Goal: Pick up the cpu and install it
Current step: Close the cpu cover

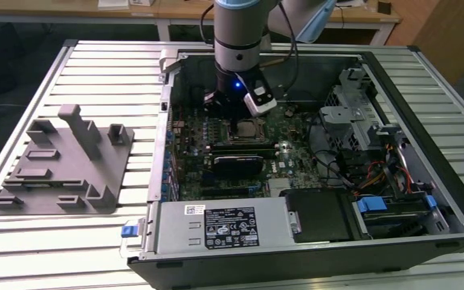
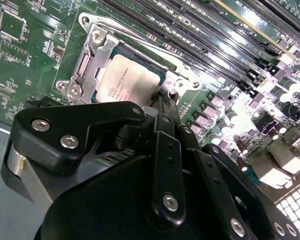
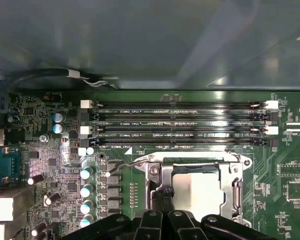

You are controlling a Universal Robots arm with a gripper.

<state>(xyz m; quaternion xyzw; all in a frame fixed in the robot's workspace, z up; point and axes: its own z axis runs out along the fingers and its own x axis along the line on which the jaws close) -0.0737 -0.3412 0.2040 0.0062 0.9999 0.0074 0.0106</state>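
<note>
Sitting flat in a metal-framed socket (image 3: 157,172), square silvery cpu (image 3: 202,192), black jaws closed beside its edge.

The cpu (image 2: 127,80) has a matt, silvery-white metal top, framed by the bright, glossy metal socket bracket (image 2: 87,55) on the smooth green motherboard (image 2: 20,65). The fixture block (image 1: 63,163) looks like matt grey plastic; the table (image 1: 111,66) is ribbed, dull-silver metal.

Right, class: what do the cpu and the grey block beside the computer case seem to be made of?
The cpu: probably metal, pale silvery top with a soft sheen. The grey block: likely plastic, matt, uniform grey, no glints.
</note>
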